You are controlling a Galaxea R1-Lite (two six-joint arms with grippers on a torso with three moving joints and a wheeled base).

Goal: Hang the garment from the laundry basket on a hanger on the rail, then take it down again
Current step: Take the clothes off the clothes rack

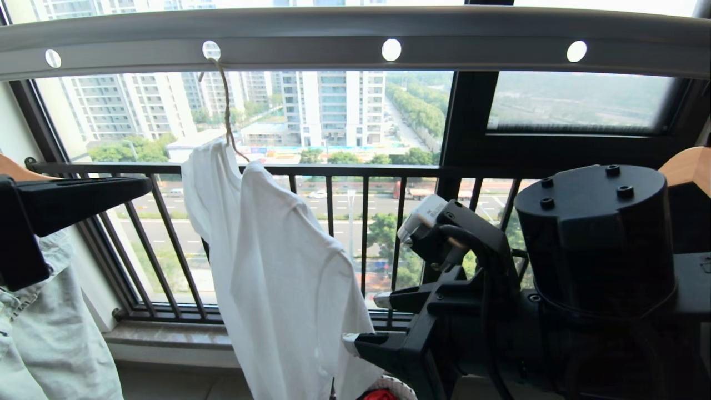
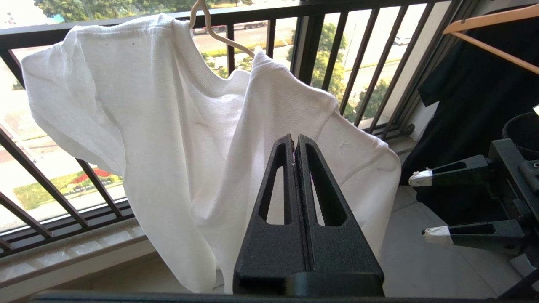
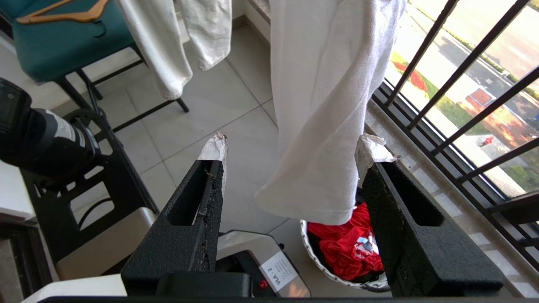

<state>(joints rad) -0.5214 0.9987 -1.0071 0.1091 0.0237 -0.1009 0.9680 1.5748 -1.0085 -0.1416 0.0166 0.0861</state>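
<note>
My R claw, nearest: jaws apart, taped tips either side of the tee's lower hem, nothing pinched. Can't tell if the window-side tip brushes the cloth. Just under it the basket, white woven rim, red garment inside w/ a small printed patch, unreadable. By the basket a white label on my base, reads "VLA 2".

L claw: jaws together, empty, aimed at the tee's mid-body, apart from it.

Room: open tile floor on the chair side, window bars close on the other.

Further up, tee hangs lopsided on the hanger, one shoulder high, other sagging; the hanger hooks through a hole in the rail. Denim trousers hang at far L, wood hanger far R.
</note>
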